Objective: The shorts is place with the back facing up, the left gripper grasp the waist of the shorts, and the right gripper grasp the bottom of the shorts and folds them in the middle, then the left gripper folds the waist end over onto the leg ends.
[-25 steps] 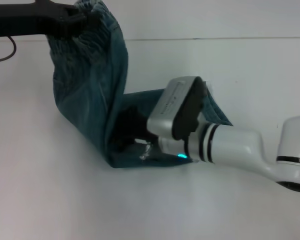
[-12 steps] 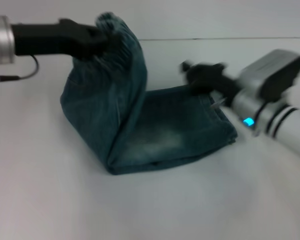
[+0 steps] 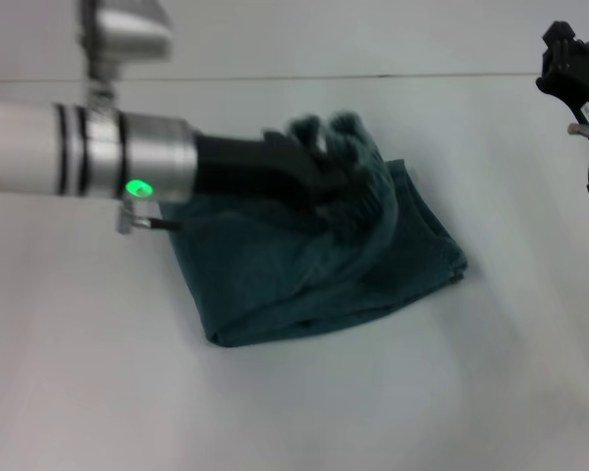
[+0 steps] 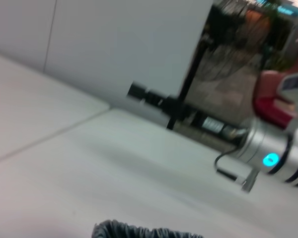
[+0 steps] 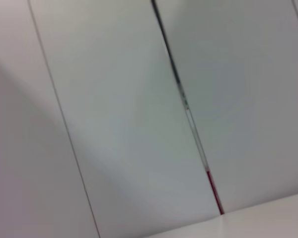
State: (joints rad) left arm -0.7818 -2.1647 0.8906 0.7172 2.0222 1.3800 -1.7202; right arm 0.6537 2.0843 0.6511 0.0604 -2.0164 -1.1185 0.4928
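Left gripper (image 3: 339,182) reaching high across the shorts (image 3: 314,265), jaws clamped on the waist (image 3: 358,167). Right gripper (image 3: 569,74) raised off the worktop (image 3: 373,392), jaws closed.

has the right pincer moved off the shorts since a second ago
Yes. The right pincer was down on the shorts mid-table; it now sits up at the table's far right edge, well clear of the denim.

We saw a plain white table (image 3: 304,412). Folded blue-green denim shorts (image 3: 275,285) lay directly on it near the middle, their lower layer flat against the surface.
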